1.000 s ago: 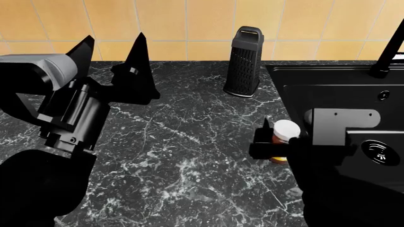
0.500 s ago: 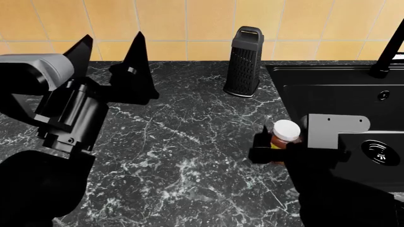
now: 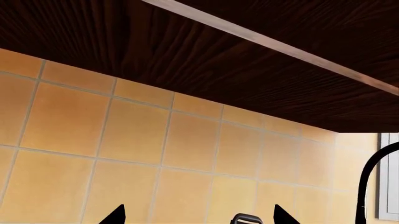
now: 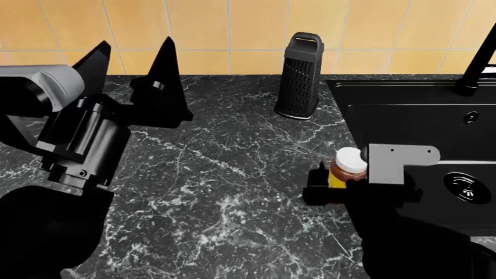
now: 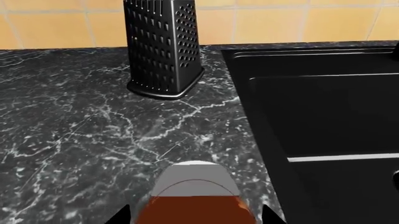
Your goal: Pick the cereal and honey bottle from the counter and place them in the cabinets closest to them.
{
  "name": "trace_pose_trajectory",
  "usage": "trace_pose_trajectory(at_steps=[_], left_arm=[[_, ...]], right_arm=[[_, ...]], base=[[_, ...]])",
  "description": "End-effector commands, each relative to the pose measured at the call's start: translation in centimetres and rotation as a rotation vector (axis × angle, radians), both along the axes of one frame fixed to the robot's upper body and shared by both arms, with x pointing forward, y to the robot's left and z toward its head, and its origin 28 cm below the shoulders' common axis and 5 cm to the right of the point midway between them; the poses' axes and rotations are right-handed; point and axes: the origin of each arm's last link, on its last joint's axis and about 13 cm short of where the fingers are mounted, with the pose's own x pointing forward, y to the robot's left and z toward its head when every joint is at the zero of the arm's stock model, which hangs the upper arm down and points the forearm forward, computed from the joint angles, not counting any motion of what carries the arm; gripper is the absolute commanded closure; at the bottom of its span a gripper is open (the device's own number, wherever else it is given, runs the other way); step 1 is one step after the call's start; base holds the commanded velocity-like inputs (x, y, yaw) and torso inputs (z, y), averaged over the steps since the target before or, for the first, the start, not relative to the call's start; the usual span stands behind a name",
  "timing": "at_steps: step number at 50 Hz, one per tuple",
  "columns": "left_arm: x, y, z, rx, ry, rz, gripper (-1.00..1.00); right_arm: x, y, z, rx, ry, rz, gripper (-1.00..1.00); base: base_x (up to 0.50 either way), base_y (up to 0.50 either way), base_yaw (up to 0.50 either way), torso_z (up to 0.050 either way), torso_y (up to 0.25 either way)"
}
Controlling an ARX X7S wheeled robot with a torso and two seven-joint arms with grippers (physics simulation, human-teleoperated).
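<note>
1. While its fingers sit spread apart, the left gripper (image 4: 132, 61) hovers over the desk (image 4: 217, 192).
2. Grater (image 4: 299, 75) stands by the wall.
3. Right gripper (image 4: 326, 177) is clamped on the honey bottle (image 4: 347, 168), beside the sink (image 4: 434, 116).

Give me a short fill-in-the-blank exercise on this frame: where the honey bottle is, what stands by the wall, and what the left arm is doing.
1. The right gripper is closed around the honey bottle, which has a ____ cap.
2. The black grater stands upright on the counter, to the left of the ____.
3. The left gripper holds ____ between its fingers.
4. In the left wrist view, the dark wood cabinet hangs above the ____ wall.

Missing words: white; sink; nothing; tiled
</note>
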Motion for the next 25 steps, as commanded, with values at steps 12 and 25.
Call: trace_pose_trajectory(at_steps=[12, 25], left_arm=[[-0.04, 0.05, 0.01, -0.004, -0.001, 0.000, -1.00], [0.07, 0.08, 0.01, -0.005, 0.003, 0.005, -1.00]], right_arm=[[-0.42, -0.08, 0.18, -0.026, 0.010, -0.045, 1.00], [-0.57, -0.10, 0.53, 0.002, -0.039, -0.036, 1.00]], base=[[0.00, 0.00, 0.00, 0.000, 0.000], [0.00, 0.00, 0.00, 0.000, 0.001]])
